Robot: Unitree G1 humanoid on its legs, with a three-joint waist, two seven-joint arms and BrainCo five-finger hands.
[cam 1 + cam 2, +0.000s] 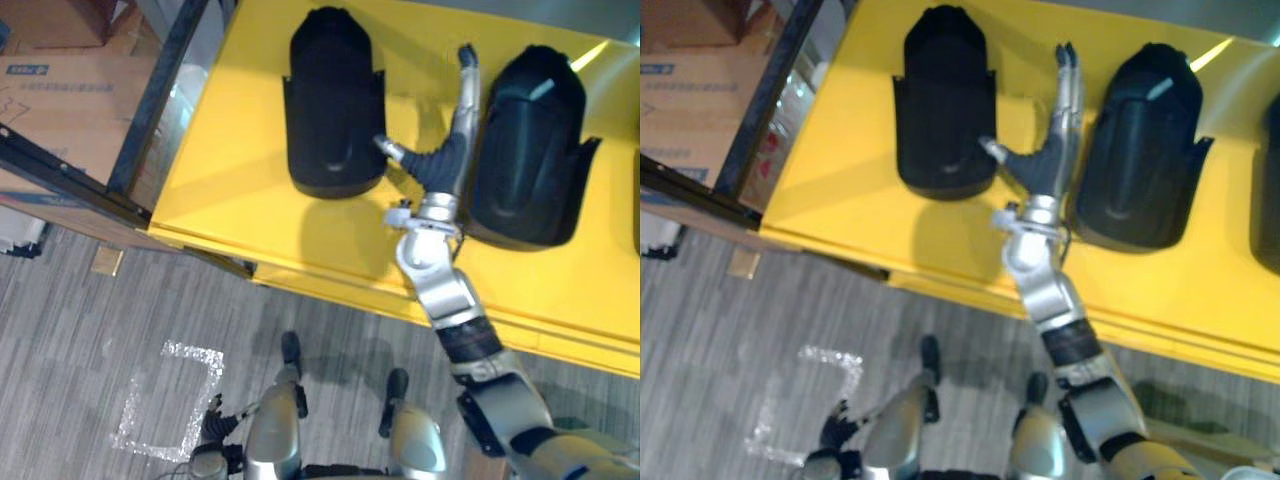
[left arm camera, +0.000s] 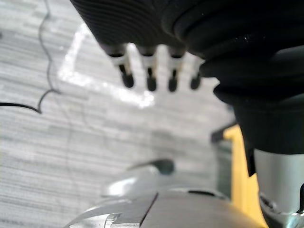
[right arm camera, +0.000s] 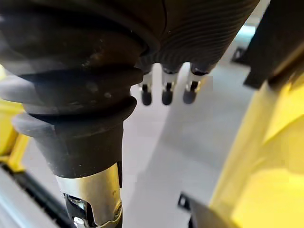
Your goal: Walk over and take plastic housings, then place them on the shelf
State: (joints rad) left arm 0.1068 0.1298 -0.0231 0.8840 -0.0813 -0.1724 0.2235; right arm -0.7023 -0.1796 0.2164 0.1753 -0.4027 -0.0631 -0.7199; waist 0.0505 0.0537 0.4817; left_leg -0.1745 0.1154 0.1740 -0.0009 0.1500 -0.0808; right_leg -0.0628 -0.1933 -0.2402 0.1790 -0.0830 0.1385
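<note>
**Reporter:** Where are the housings?

**Robot:** Pictured from my head camera: one black round-topped plastic housing (image 1: pixel 335 100) lies on the flat yellow shelf (image 1: pixel 230 180). A second black plastic housing (image 1: pixel 530 150) lies well apart on its right. The dark edge of a third housing (image 1: pixel 1268 220) shows at the far right.

**Reporter:** And your hands?

**Robot:** My right robot hand (image 1: pixel 440 160) reaches over the shelf between the first two. Its fingers are straight along the second housing's flank and its thumb is spread, gripping nothing. Whether they touch, I cannot tell. My left robot hand (image 2: pixel 142 28) hangs low over the grey floor (image 1: pixel 90 340) with relaxed, empty fingers, near a white taped square (image 1: pixel 170 400).
</note>
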